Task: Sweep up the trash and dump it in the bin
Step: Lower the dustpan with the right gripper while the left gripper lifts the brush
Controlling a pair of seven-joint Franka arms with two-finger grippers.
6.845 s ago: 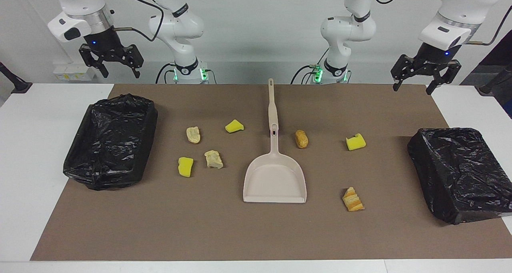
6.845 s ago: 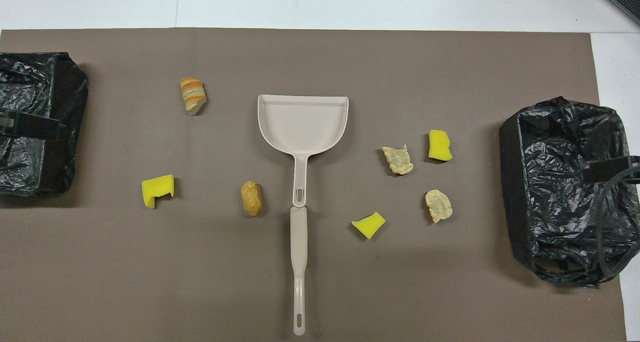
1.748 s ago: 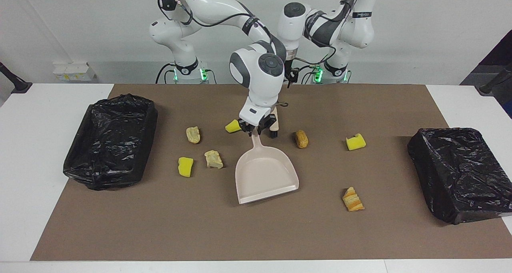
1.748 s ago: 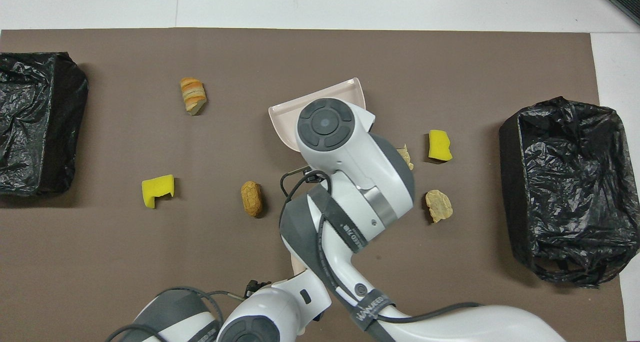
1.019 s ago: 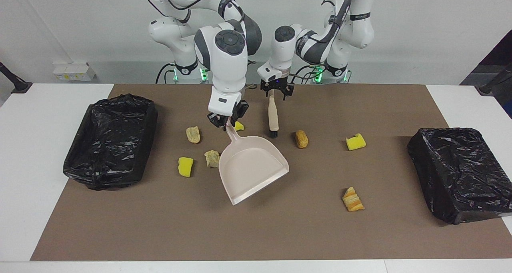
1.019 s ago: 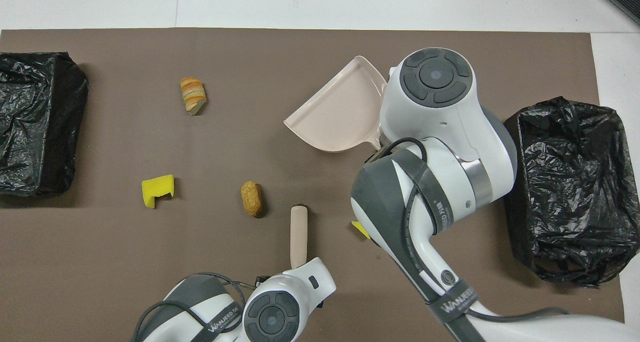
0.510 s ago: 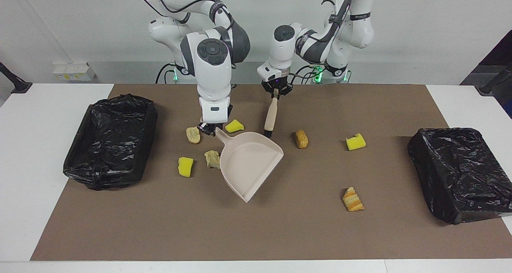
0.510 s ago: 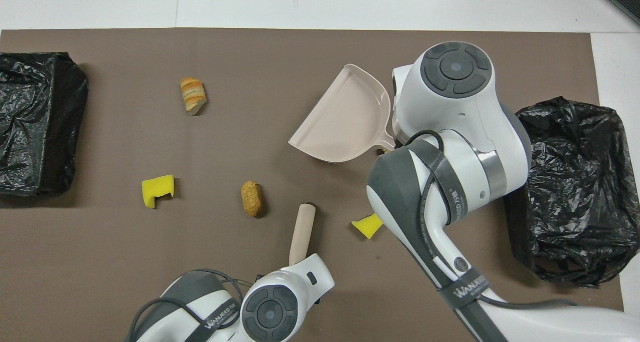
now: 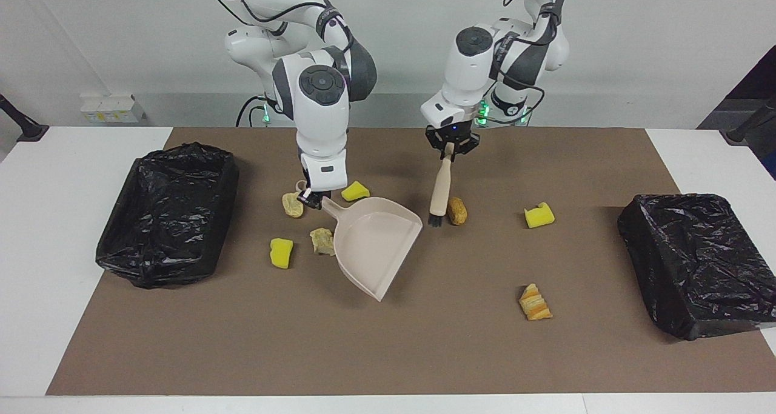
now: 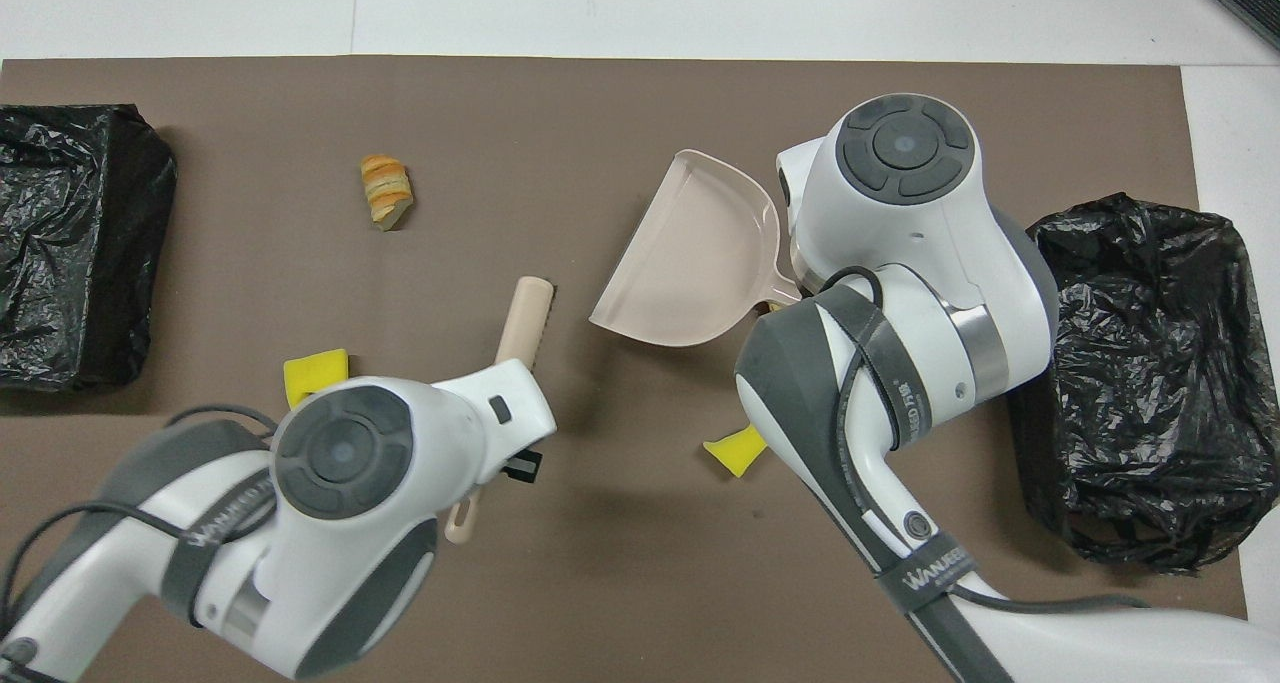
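- Sweeping well means dragging the brush (image 9: pixel 441 186) bristles, now just beside the tan peanut, low and steadily toward the dustpan (image 9: pixel 376 241) mouth, which faces it.
- The left gripper (image 9: pixel 449 146) is clamped on the brush handle's top, over the mat.
- The right gripper (image 9: pixel 308 198) is closed on the dustpan's handle; the pan's lip should sit flat.
- Other trash lies farther out: a striped piece (image 9: pixel 534 302) and yellow sponge (image 9: pixel 280 253); none is in a bin (image 9: pixel 167 214).
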